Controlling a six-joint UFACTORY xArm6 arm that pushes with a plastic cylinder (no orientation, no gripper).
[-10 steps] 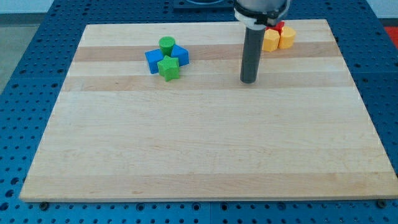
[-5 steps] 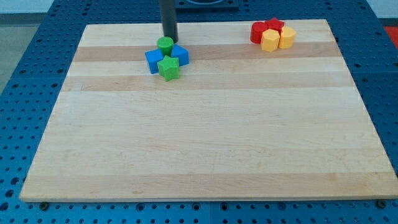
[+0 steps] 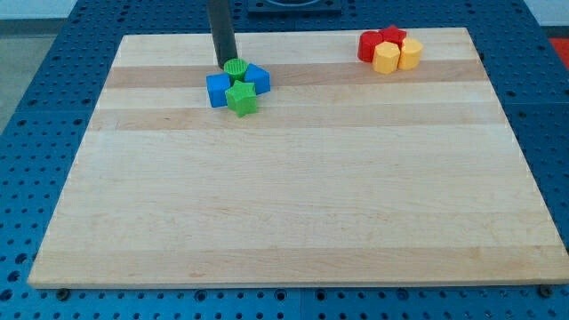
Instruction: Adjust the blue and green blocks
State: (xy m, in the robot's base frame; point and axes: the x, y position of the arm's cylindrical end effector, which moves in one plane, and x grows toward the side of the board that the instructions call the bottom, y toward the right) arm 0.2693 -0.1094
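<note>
A tight cluster sits at the board's upper left: a green cylinder [image 3: 236, 68], a blue block [image 3: 257, 78] to its right, a blue cube [image 3: 217, 90] to its lower left and a green star-shaped block [image 3: 241, 100] at the bottom. My tip [image 3: 225, 65] is at the cluster's top, against the upper left side of the green cylinder. The rod rises out of the view's top.
Two red blocks [image 3: 368, 44] [image 3: 391, 36] and two yellow blocks [image 3: 386, 59] [image 3: 411, 53] are bunched at the board's upper right. The wooden board [image 3: 284, 204] lies on a blue perforated table.
My tip swept from the board's upper right to the top left, then moved level to the green cylinder's upper left side. The cylinder has shifted slightly down.
</note>
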